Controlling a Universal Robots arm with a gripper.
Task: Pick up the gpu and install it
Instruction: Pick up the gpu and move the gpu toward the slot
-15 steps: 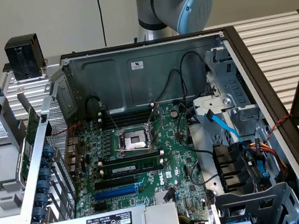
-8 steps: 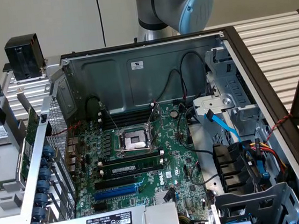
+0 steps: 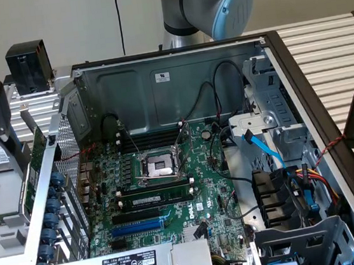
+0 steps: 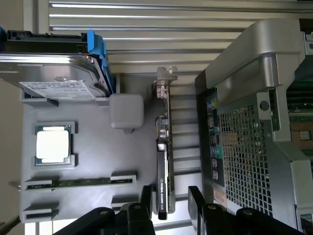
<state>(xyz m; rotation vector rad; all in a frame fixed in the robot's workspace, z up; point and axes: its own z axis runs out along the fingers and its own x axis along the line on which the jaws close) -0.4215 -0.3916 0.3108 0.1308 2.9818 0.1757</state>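
Green-and-black gpu [image 4: 165,166] upright on its long edge at the rim of a grey tray [image 4: 93,156], metal bracket [image 4: 165,81] at the end farthest from the gripper [image 4: 170,208]. Black fingers [image 4: 146,196] spread wide, one on each side of the card's nearer end, a gap on either side, narrower on the tray side; nothing gripped. Perforated metal wall of the computer case [image 4: 244,147] near the card's outer face but apart from it, with a strip of slatted tabletop [image 4: 186,147] showing between the two. Small grey block [image 4: 126,111] just beside the card's inner face toward the bracket end, not touching. Farther across the tray, well apart from the card: hard drive [image 4: 58,73] in a blue carrier, processor chip [image 4: 53,145] in its square holder, memory stick [image 4: 78,182] standing on its edge between clips. In the exterior view, tray outside the case on the exterior view's left, just apart from the perforated wall. Case lying open side up, motherboard [image 3: 164,191] flat on its floor, sheet-metal walls standing around it. Blue slot [image 3: 136,227] near the front of the board, with black slots just behind it. Tangle of cables [image 3: 283,165] and drive bays crowding the exterior view's right. Arm [image 3: 213,0] rising beyond the far wall.
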